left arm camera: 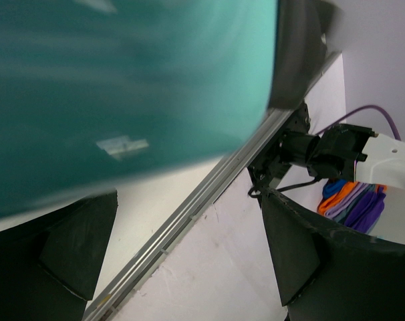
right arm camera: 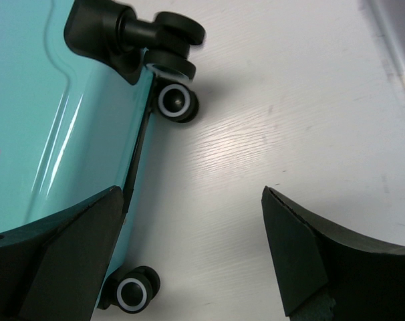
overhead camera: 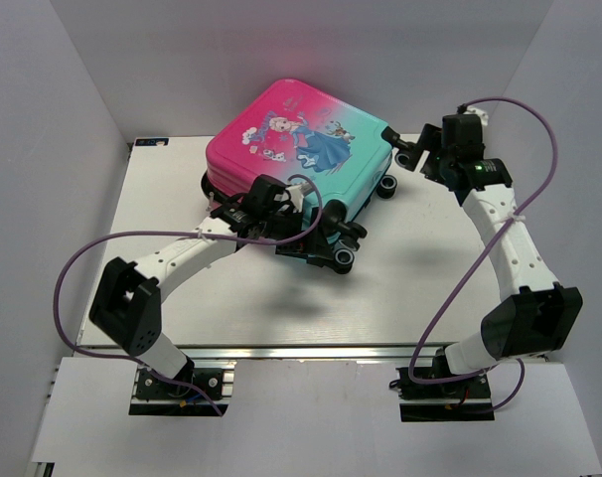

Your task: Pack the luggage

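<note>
As the luggage (overhead camera: 301,149) lies print-up at the table's (overhead camera: 410,288) back middle, lid apparently still down, the left gripper (left arm camera: 189,194), fingers apart under its near teal edge, should catch the seam rather than the slick shell, while the right gripper (right arm camera: 192,190), likewise apart beside the wheels (right arm camera: 176,100), steadies that end.

Luggage (overhead camera: 299,149) blocks centre-rear; left arm (overhead camera: 182,253) crosses front-left; table (overhead camera: 410,288) front-right free.

Left gripper (left arm camera: 189,234) and right gripper (right arm camera: 189,227) — both reached forward — stand spread wide.
</note>
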Robot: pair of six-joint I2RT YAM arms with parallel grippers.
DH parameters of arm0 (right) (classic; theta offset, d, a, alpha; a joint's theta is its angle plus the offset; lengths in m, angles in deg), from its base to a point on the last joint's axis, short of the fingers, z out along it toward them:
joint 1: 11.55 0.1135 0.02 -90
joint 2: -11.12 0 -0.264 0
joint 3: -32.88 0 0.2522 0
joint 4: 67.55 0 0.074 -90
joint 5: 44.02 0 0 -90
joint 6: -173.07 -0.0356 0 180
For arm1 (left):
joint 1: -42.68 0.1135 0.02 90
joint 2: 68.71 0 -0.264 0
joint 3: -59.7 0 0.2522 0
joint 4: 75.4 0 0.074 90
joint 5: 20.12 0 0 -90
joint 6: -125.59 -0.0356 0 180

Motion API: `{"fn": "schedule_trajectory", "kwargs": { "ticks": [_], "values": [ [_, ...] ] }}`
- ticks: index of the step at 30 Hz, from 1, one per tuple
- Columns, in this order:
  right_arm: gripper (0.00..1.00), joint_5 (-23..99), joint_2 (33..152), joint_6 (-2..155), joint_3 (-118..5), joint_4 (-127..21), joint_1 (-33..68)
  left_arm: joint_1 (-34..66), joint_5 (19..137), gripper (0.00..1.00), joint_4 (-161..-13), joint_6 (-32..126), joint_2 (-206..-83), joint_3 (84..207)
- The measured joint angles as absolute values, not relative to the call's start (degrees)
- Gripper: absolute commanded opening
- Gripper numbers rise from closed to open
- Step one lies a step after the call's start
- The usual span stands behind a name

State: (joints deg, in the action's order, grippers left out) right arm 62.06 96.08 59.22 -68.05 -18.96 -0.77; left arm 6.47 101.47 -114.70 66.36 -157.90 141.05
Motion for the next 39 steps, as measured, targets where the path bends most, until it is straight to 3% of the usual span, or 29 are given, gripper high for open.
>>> {"fn": "schedule_trajectory", "kwargs": {
  "ticks": [12,18,25,33,39],
  "values": [
    [0.89,63.39,84.94,59.92,-60.67,-18.11,-3.37,0.13,105.39,0.98,-119.62,57.86,-173.26,161.66],
    [0.89,59.30,89.59,59.89,-55.92,-17.56,-5.16,2.36,84.86,0.98,-119.91,53.79,-163.99,162.58],
    [0.89,56.24,92.19,60.75,-54.81,-18.19,-5.95,10.19,58.18,0.98,-121.33,52.46,-156.83,172.98],
    [0.89,55.70,98.16,62.52,-56.60,-19.81,-7.10,28.53,55.22,0.98,-123.77,54.84,-173.17,184.06],
    [0.89,54.47,108.78,62.93,-64.84,-21.10,-8.24,38.45,58.79,0.98,-126.55,57.46,-186.38,189.07]
  ]
}}
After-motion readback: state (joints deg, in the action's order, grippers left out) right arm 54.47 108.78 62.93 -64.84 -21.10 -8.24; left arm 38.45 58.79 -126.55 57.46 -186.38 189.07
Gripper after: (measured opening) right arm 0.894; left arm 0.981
